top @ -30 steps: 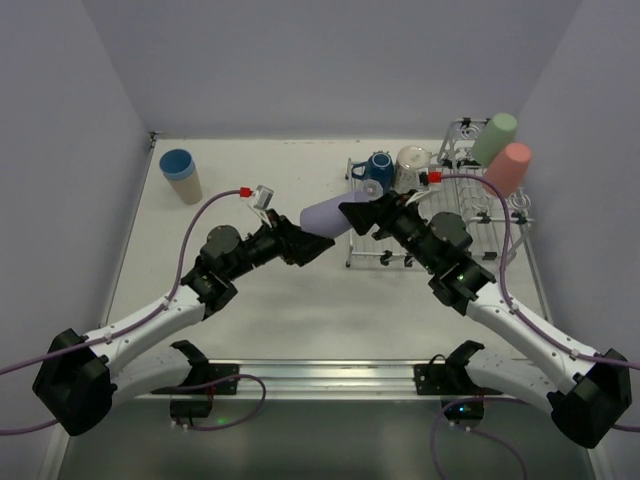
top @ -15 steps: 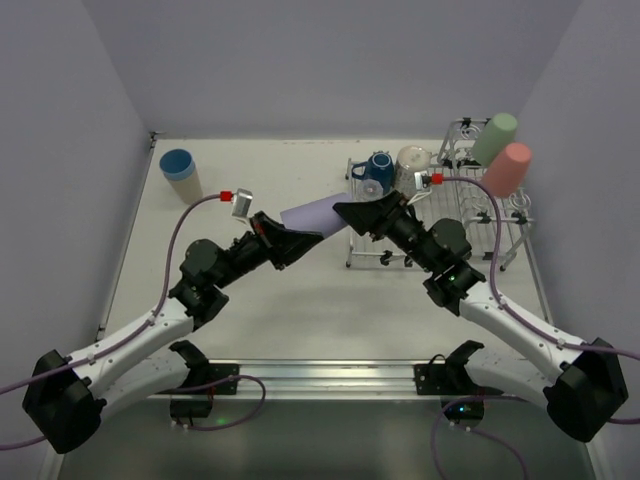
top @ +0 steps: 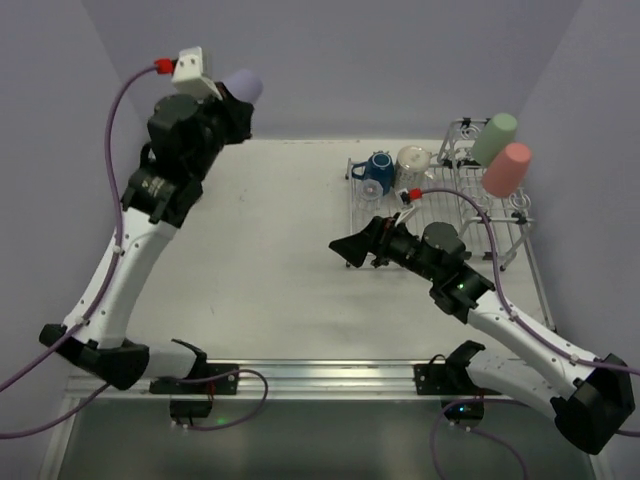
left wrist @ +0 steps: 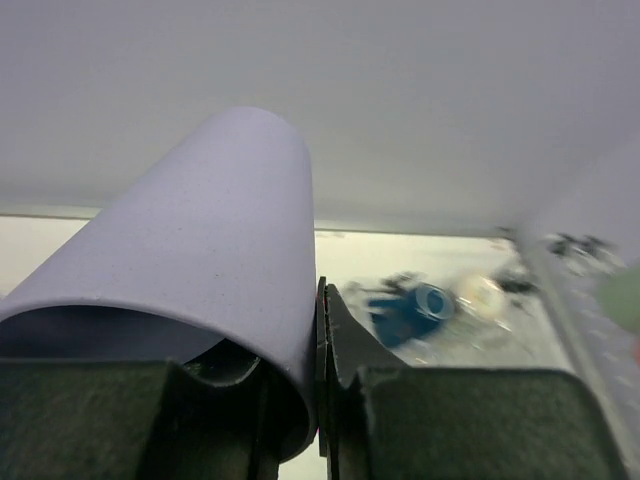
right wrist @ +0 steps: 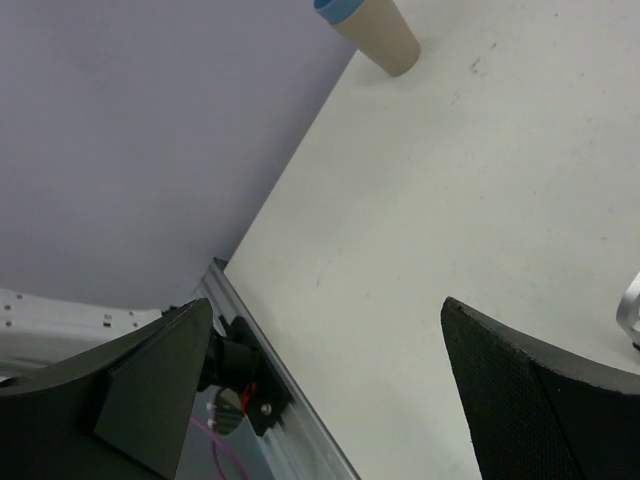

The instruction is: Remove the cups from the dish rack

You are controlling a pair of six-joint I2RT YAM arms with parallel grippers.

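My left gripper (top: 226, 98) is raised high at the far left, shut on a lavender cup (top: 244, 83). In the left wrist view its jaws pinch the wall of this lavender cup (left wrist: 200, 250) at the rim, one finger inside and one outside. My right gripper (top: 349, 250) hangs open and empty over the table, just left of the dish rack (top: 481, 226). At the rack stand a dark-blue mug (top: 378, 167), a pale mug (top: 411, 161), a green cup (top: 494, 138) and a salmon-pink cup (top: 507, 168). A beige cup with a blue one nested inside (right wrist: 372, 28) stands on the table.
The side walls close in on the white table (top: 270, 260) at left and right. A metal rail (top: 320, 375) with the arm bases runs along the near edge. My left arm hides the table's far left corner in the top view.
The right gripper let go of the lavender cup and drew back low. The left gripper closed on the cup's rim and swung it up to the far left.
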